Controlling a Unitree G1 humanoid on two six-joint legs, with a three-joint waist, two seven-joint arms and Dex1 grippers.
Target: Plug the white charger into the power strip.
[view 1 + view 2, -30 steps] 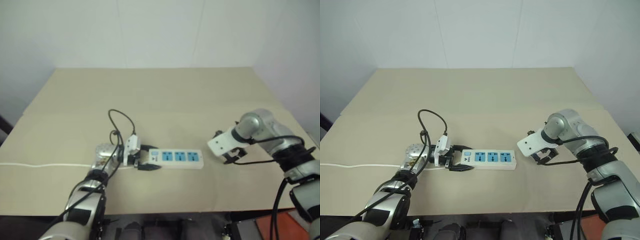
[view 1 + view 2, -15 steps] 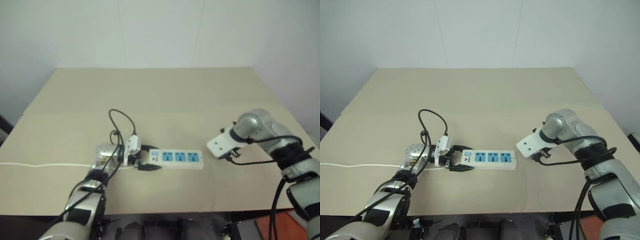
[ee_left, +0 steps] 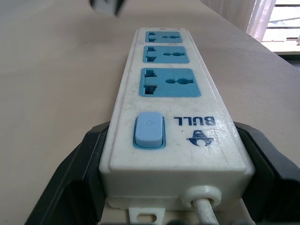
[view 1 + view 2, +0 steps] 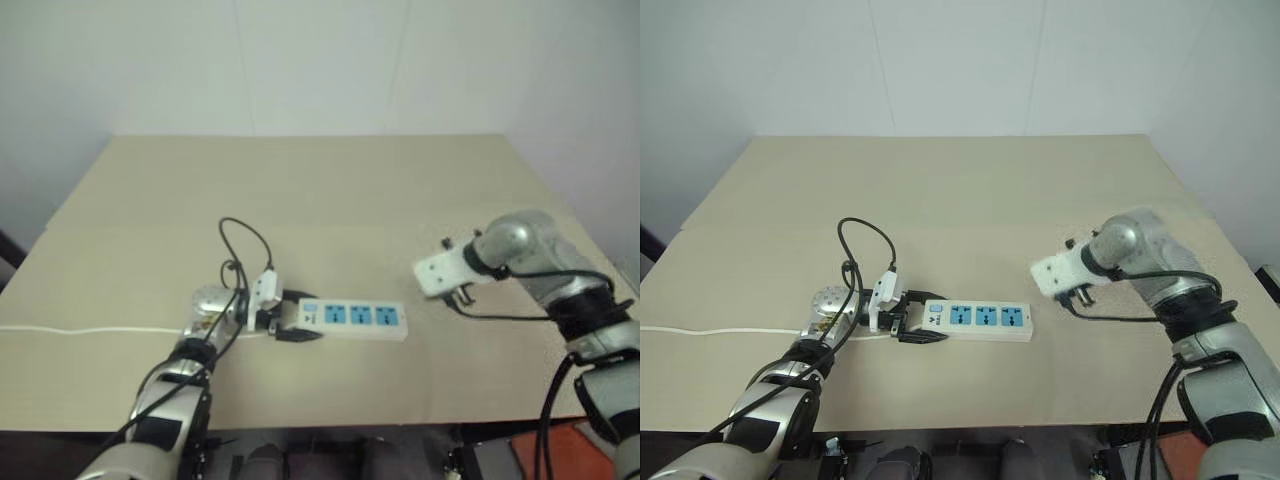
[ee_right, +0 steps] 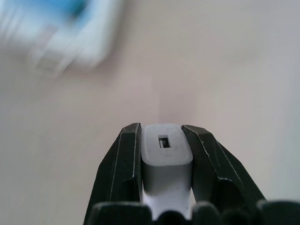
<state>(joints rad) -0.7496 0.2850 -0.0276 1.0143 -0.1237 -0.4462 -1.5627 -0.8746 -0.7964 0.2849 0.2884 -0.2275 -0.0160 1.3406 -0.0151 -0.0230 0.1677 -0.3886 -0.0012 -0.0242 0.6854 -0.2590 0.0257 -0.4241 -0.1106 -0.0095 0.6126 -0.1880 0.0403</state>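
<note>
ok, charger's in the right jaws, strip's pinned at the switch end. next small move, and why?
Probably carry the right gripper leftward toward the power strip and line the white charger up over a socket. The charger is clamped in the jaws and held above the table, off the strip's far end; all three sockets are free, and the left gripper steadies the strip.

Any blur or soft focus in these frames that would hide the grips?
Right wrist view: the power strip is smeared by blur, but the white charger between the right gripper fingers is sharp. Left wrist view: the left gripper clamps the strip's switch end, crisp; the far sockets soften. Left eye view: hazier than the right eye view.
</note>
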